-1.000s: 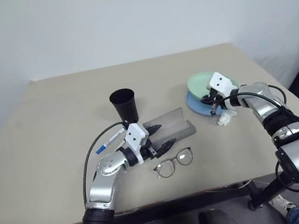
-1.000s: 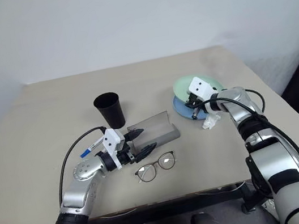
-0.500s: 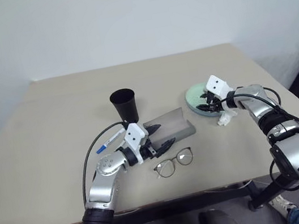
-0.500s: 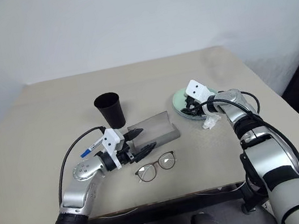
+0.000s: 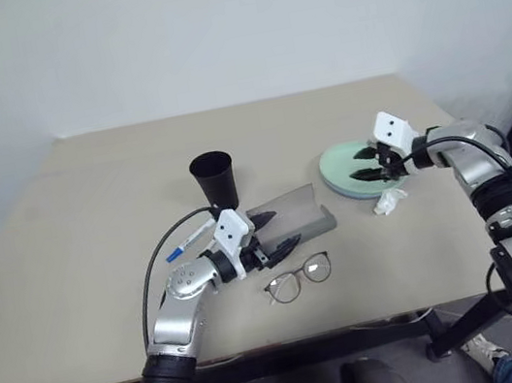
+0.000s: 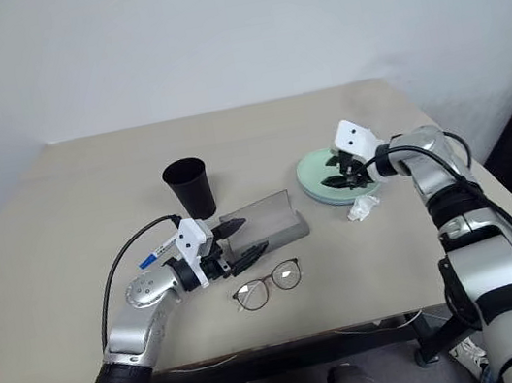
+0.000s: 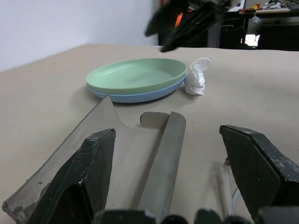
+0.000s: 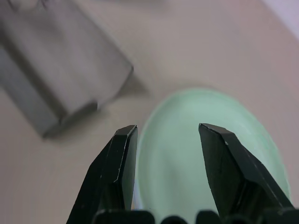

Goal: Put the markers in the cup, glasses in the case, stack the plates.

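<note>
The mint green plate (image 5: 353,167) lies on the light blue plate (image 7: 135,97), stacked at the right of the table. My right gripper (image 5: 367,162) hovers open just above the stack's right side, holding nothing. The grey case (image 5: 292,218) stands open in the middle, its smoky lid tilted up. At the case's near left end my left gripper (image 5: 274,232) is open, one finger to each side of that end. The glasses (image 5: 298,278) lie in front of the case. One blue-capped marker (image 5: 188,241) lies left of my left wrist. Behind the case stands the black cup (image 5: 214,179).
A small white paper wad (image 5: 390,200) lies just in front of the plates. The table's right edge (image 5: 489,174) runs close to my right arm. Bare tabletop stretches to the left and behind the cup.
My right gripper has set the green plate down flat on the blue one, opened, and drawn back to the right and slightly up. The left arm has kept still.
</note>
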### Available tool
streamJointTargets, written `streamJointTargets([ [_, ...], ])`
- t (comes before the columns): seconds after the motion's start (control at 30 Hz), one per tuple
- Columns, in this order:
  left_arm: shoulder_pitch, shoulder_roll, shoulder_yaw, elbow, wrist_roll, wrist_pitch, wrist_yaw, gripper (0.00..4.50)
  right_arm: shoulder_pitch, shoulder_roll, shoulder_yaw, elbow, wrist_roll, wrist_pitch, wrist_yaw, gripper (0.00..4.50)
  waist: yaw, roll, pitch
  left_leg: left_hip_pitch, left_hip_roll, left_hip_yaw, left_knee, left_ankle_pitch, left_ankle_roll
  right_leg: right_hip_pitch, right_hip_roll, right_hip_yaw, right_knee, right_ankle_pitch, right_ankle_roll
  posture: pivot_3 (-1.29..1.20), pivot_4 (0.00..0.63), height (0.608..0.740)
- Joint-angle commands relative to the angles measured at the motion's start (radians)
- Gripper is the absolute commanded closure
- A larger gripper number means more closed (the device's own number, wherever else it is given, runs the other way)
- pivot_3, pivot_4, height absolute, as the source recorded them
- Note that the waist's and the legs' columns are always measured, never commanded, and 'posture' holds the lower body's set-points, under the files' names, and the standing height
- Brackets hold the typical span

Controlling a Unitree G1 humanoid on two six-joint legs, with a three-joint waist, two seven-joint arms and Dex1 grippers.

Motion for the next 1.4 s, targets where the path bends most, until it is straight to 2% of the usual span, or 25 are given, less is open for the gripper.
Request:
streamJointTargets([
  [0.03, -0.021, -0.004, 0.005, -0.015, -0.003, -0.019, 0.003, 0.69, -0.001, -0.049, 0.007, -0.029, -0.023, 0.039, 0.034, 2.25, 0.0, 0.0, 0.0, 0.0, 0.0, 0.0, 0.0, 0.0, 0.0, 0.0, 0.0, 0.0, 0.0, 0.0, 0.0, 0.0, 0.0, 0.732],
  [0.17, -0.021, -0.007, 0.003, -0.013, -0.002, -0.021, 0.0, 0.69, 0.027, -0.08, 0.017, -0.042, -0.033, 0.061, 0.063, 2.25, -0.003, 0.001, 0.0, 0.001, 0.0, 0.0, 0.0, 0.0, 0.0, 0.0, 0.0, 0.0, 0.001, 0.0, 0.0, 0.0, 0.0, 0.732],
  [0.53, -0.03, -0.011, -0.002, -0.002, 0.001, -0.028, -0.006, 0.69, 0.045, -0.079, 0.024, -0.011, -0.072, 0.081, 0.009, 2.25, -0.002, 0.001, 0.0, 0.001, 0.0, 0.0, 0.007, 0.0, 0.0, 0.0, 0.0, 0.001, 0.008, 0.0, 0.0, 0.0, 0.0, 0.732],
  [0.63, -0.025, -0.01, -0.002, -0.006, 0.001, -0.028, -0.006, 0.69, 0.041, -0.076, 0.026, -0.001, -0.076, 0.084, 0.005, 2.79, -0.002, 0.001, 0.0, 0.001, 0.0, 0.0, 0.009, 0.0, 0.0, 0.0, 0.0, 0.001, 0.009, 0.0, 0.0, 0.0, 0.0, 0.732],
  [0.8, -0.023, -0.009, -0.002, -0.006, 0.0, -0.028, -0.006, 0.69, 0.034, -0.073, 0.025, 0.012, -0.081, 0.089, -0.001, 4.41, -0.002, 0.001, 0.0, 0.001, 0.0, 0.0, 0.01, 0.0, 0.0, -0.001, 0.0, 0.001, 0.01, 0.0, 0.0, 0.0, 0.0, 0.732],
  [1.0, -0.024, -0.009, -0.001, -0.005, 0.0, -0.027, -0.006, 0.69, 0.02, -0.078, 0.021, 0.013, -0.082, 0.084, -0.005, 4.46, -0.002, 0.001, 0.0, 0.001, 0.0, 0.0, 0.01, 0.0, 0.0, -0.001, 0.0, 0.001, 0.01, 0.0, 0.0, 0.0, 0.0, 0.732],
  [1.3, -0.024, -0.007, -0.001, -0.004, -0.001, -0.024, -0.008, 0.69, -0.035, -0.119, -0.014, -0.054, -0.024, 0.051, 0.127, 4.46, -0.002, 0.001, 0.0, 0.001, 0.0, 0.0, 0.01, 0.0, 0.0, -0.001, 0.0, 0.001, 0.01, 0.0, 0.0, 0.0, 0.0, 0.732],
  [1.4, -0.024, -0.006, 0.0, -0.005, -0.001, -0.023, -0.008, 0.69, -0.06, -0.11, -0.033, -0.05, -0.014, 0.038, 0.108, 4.46, -0.002, 0.001, 0.0, 0.0, 0.0, 0.0, 0.01, 0.0, 0.0, -0.001, 0.0, 0.001, 0.01, 0.0, 0.0, 0.0, 0.0, 0.732],
])
